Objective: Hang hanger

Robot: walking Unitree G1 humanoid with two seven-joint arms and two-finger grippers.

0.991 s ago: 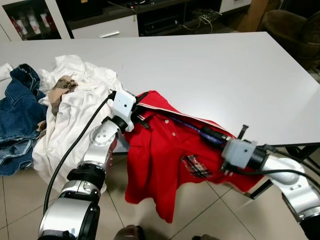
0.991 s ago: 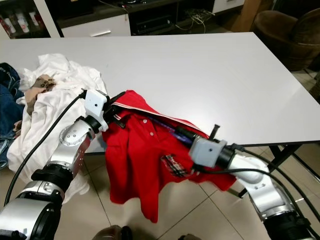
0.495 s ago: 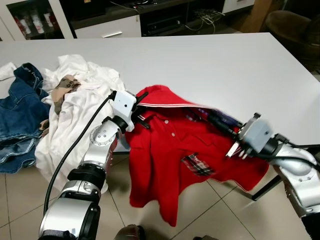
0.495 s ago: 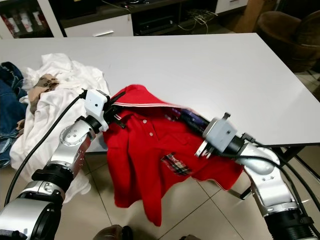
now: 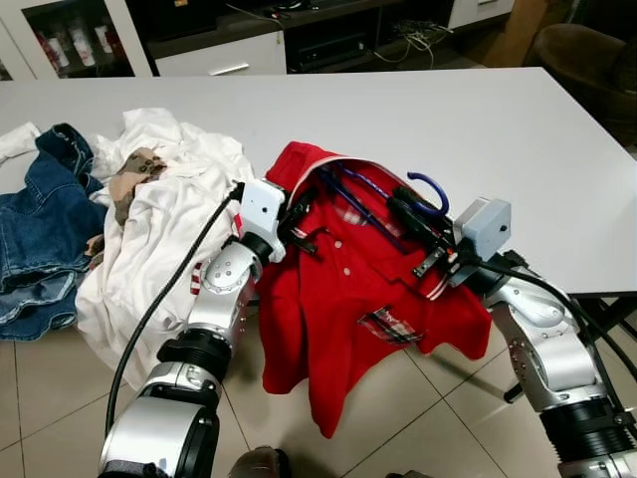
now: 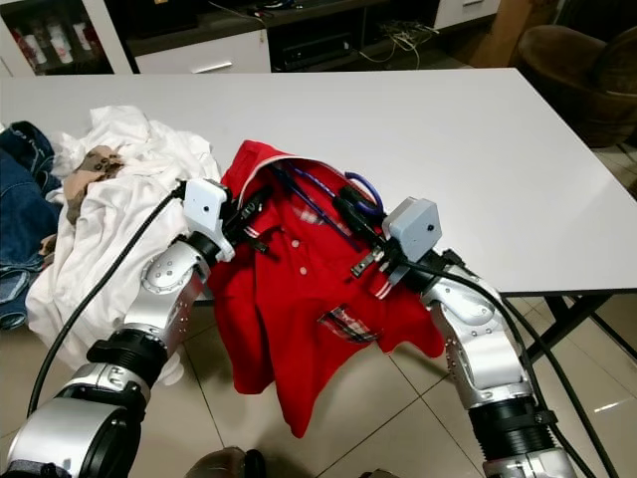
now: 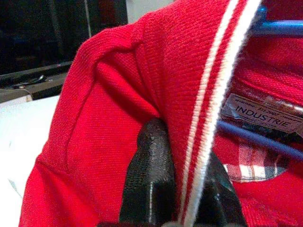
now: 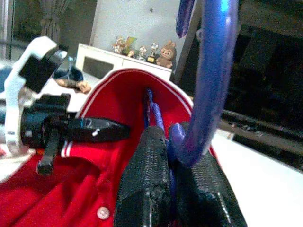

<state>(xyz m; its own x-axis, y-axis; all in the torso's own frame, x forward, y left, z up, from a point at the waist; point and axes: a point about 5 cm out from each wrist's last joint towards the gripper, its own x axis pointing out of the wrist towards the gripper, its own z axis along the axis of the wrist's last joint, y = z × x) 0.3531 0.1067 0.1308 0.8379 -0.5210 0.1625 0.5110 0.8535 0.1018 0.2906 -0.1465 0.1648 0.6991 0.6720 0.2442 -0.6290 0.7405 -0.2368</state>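
1. Beyond the left pincer's outer side, a pair of jeans [image 5: 35, 214] and a heap of white laundry [image 5: 149, 229] lie on the white table [image 5: 498, 129], untouched.

2. The left pincer [image 5: 299, 211] is closed on the collar of a red polo shirt [image 5: 338, 299]; the left wrist view shows its fingers [image 7: 151, 179] nipping the white-striped collar edge, with the neck label just past them.

3. Between the two pincers the shirt hangs off the table's near edge toward the tiled floor [image 5: 428, 438], its collar held open and a blue hanger [image 5: 363, 189] threaded inside.

4. The right pincer [image 5: 408, 211] is clamped on the hanger just below its hook [image 8: 208, 71], which curls up beyond the fingertips.

5. The hanger looks stiff, light and smooth, so it may twist in a loose grip; the neck below the hook, where it is now held, seems the soundest hold. The shirt is soft and limp and could slide off a tilted hanger.
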